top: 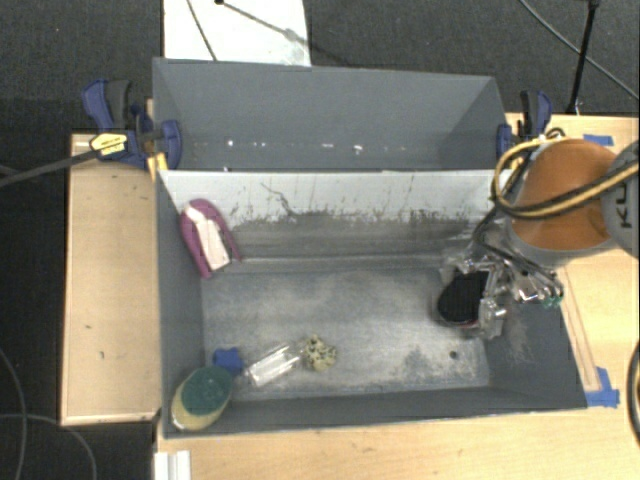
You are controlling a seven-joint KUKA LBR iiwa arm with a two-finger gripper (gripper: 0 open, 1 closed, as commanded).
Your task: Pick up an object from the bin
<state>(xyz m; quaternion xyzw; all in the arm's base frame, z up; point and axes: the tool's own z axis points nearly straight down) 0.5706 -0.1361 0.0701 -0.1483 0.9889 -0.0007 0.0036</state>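
The arm (622, 213) runs off the right edge just past its orange cover (555, 203). The gripper (488, 303) overlaps the right side of a dark rounded thing (457, 301) near the right wall of the bin (330, 103), hiding that side; its kind cannot be told. Towards the front, a speckled lump (320, 354) just beside the clear bottle (268, 365) is too small to name. Whether the bottle's blue end (226, 359) touches the round green and yellow pad (203, 396) in the front left corner is unclear. The pink and white thing (205, 236) at the back left cannot be named either.
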